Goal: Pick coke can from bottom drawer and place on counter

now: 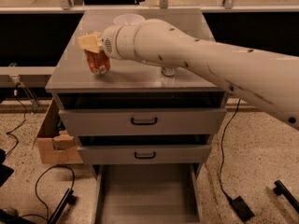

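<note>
Opening at can, pincer near counter edge

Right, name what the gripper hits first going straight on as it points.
Probably the flat grey counter top, just under the small red-orange coke can by the gripper at its left side; depth unclear.

- No words, brand names or numbers can be read anywhere
- The coke can has white marks on its red side; they are too blurred to read as letters; you cannot tell what they say
- The gripper is at the left part of the counter; it is opening at the top of the can; the can leans to one side; no writing can be made out on the gripper
</note>
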`<state>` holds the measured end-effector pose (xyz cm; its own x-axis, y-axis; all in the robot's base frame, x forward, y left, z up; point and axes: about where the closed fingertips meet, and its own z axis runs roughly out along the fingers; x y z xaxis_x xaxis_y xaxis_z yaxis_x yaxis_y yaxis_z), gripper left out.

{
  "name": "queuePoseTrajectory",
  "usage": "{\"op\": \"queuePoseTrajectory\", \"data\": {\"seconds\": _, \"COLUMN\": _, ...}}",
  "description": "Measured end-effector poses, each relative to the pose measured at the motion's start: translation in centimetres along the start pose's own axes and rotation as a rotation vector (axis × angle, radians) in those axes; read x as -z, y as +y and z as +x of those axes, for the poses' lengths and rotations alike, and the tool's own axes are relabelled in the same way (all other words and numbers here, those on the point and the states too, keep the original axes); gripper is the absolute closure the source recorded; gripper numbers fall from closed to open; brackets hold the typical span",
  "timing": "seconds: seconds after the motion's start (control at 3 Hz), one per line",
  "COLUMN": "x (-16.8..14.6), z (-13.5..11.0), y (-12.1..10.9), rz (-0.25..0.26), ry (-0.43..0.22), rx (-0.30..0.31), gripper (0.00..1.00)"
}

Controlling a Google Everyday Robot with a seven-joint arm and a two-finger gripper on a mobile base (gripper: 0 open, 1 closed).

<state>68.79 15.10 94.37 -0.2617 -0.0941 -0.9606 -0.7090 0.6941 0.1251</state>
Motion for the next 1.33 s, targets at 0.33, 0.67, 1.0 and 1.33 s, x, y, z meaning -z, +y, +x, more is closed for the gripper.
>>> {"op": "queuePoseTrajectory", "data": {"seconds": 0.33, "x": 0.01, "z": -0.17, "y": 0.24, "rz": -0.003, "ry": -0.002, "rx": 0.002, "gripper": 0.34}}
{"op": "queuePoseTrajectory", "data": {"seconds": 0.67, "x": 0.01, "z": -0.31, "y": 0.45, "rz": -0.005, "ry": -0.003, "rx": 0.004, "gripper": 0.13}}
{"op": "queuePoseTrajectory", "data": {"seconds": 1.0, "x": 0.01, "z": -0.45, "y": 0.64, "rz": -0.007, "ry": -0.005, "rx": 0.006, "gripper": 0.0}}
{"op": "queuePoseTrajectory", "data": {"seconds": 1.33, "x": 0.01, "z": -0.45, "y": 0.65, "rz": -0.007, "ry": -0.005, "rx": 0.006, "gripper": 0.0}}
